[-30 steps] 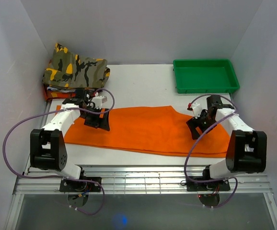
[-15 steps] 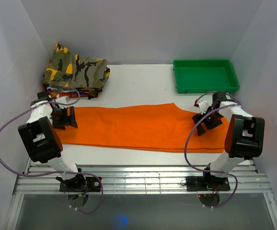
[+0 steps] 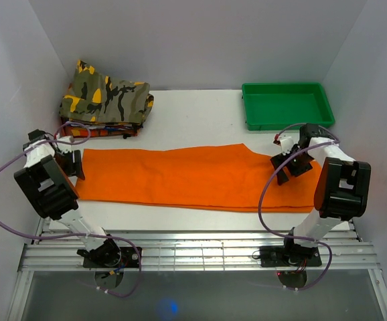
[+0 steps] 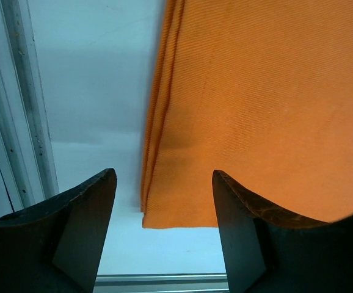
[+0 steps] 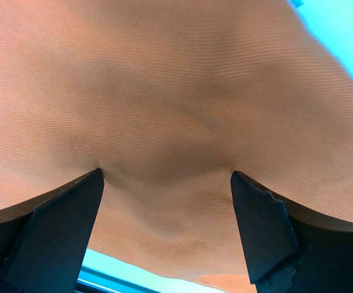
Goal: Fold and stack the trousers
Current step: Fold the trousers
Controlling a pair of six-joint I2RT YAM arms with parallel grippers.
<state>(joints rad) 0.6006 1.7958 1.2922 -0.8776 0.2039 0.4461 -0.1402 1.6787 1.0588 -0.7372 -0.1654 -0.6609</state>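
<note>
hidden: trousers right end partly behind the right arm; waist or cuffs unclear | trousers: flat on table, long axis left–right, spanning both arms | left gripper: jaws apart astride left-end corner | right gripper: jaws spread wide, tips pressing cloth

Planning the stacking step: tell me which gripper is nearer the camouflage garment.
Left. The left gripper is at the trousers' left end, just in front of the camouflage garment; the right gripper is over their right end, by the green tray.
</note>
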